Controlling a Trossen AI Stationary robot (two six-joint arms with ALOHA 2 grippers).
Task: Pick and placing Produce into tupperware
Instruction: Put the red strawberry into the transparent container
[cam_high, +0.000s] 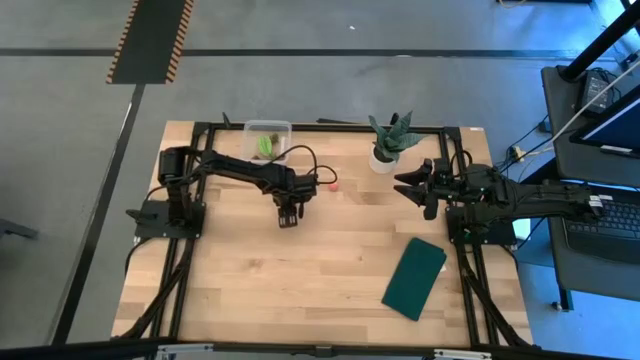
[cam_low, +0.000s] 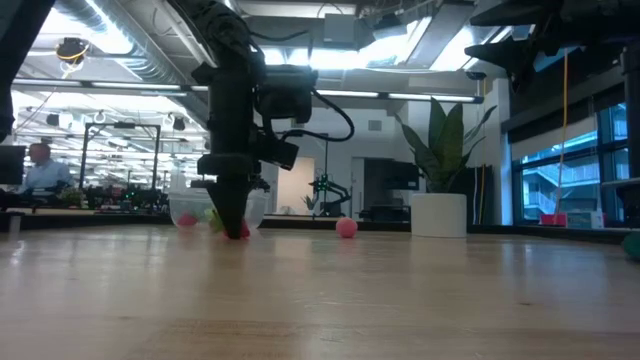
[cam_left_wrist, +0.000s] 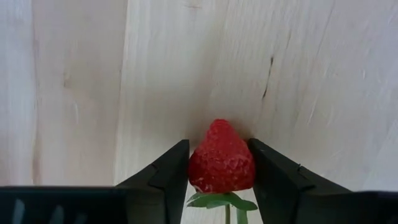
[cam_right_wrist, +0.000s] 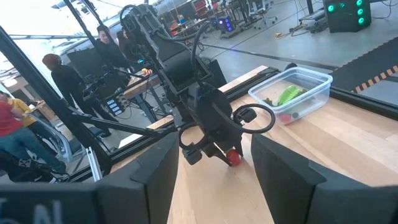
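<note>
Near the table's middle, left gripper (cam_high: 289, 218) (pointing straight down) clamps a strawberry (cam_left_wrist: 221, 159).

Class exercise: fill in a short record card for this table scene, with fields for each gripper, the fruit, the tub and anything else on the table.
left gripper: down at the table, fingers closed on a strawberry
right gripper: open, waiting at the table's right edge, holding nothing
tub: clear, at the far edge, green piece inside
pink fruit: loose on the table
other things: potted plant, dark green rectangle
</note>
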